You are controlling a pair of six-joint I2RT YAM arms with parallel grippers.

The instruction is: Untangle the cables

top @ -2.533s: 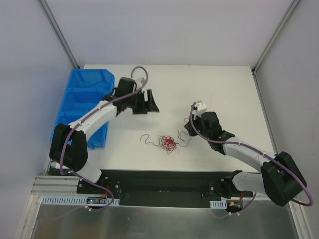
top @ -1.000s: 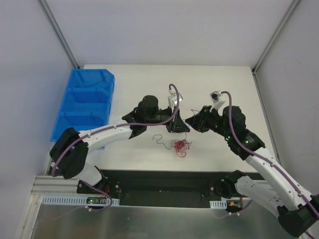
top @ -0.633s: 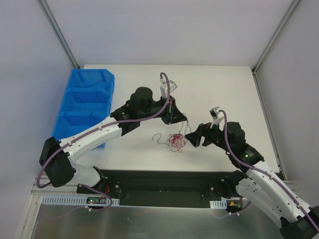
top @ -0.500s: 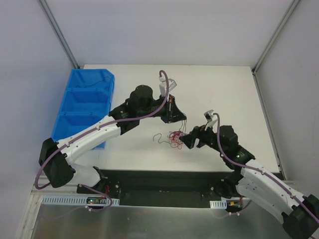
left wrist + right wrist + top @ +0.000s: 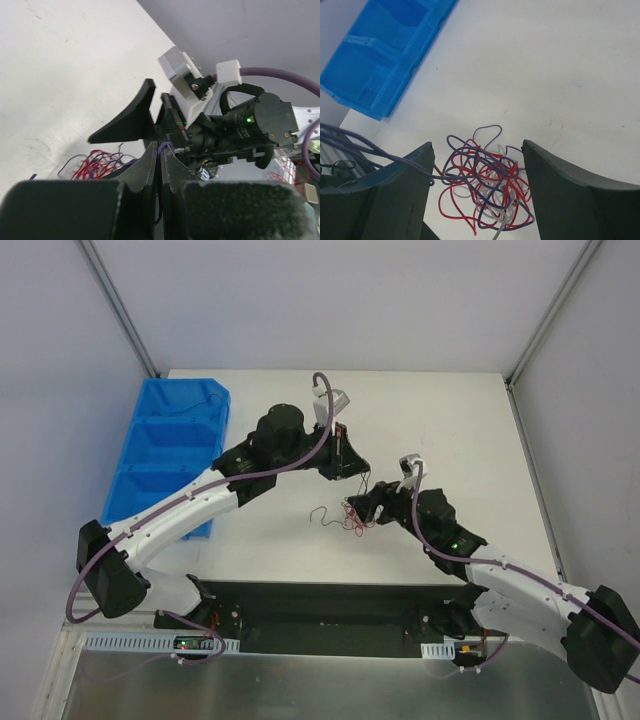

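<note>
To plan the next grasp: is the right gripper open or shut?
Open. On the right gripper, the fingers stand wide apart, the wire clump showing between them.

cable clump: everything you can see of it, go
The cables are a small loose knot of hair-thin curly wires, red, dark purple and pale grey, lying on the white table. The open right gripper straddles it. Dark strands stretch away towards the left gripper, which is shut on one.

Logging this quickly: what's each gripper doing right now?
Left gripper: shut on one dark cable.
Right gripper: open, straddling the cables.
</note>
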